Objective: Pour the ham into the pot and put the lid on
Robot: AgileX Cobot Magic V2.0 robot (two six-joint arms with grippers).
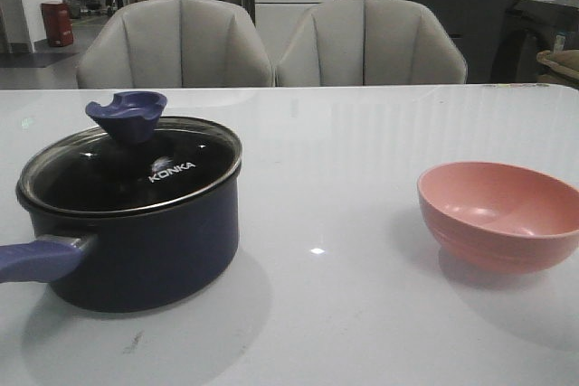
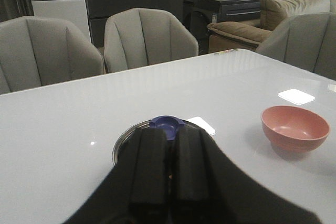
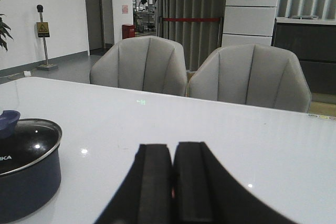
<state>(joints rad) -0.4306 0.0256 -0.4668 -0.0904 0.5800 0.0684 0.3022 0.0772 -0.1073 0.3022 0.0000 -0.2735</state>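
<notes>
The dark blue pot [image 1: 149,255] stands at the table's left with its handle [image 1: 36,259] pointing left. The glass lid [image 1: 181,169] with "KONKA" lettering sits level on it, its blue knob [image 1: 127,115] on top. No ham shows in any view, and the pink bowl [image 1: 502,214] on the right looks empty. Neither gripper appears in the front view. My left gripper [image 2: 170,132] is shut and empty, above and in front of the lid's knob [image 2: 167,124]. My right gripper [image 3: 172,148] is shut and empty over bare table, with the pot [image 3: 23,182] off to its side.
Two grey chairs [image 1: 172,42] [image 1: 371,38] stand behind the table's far edge. The pink bowl [image 2: 295,127] sits apart from the pot, with bare white tabletop [image 1: 326,187] between them.
</notes>
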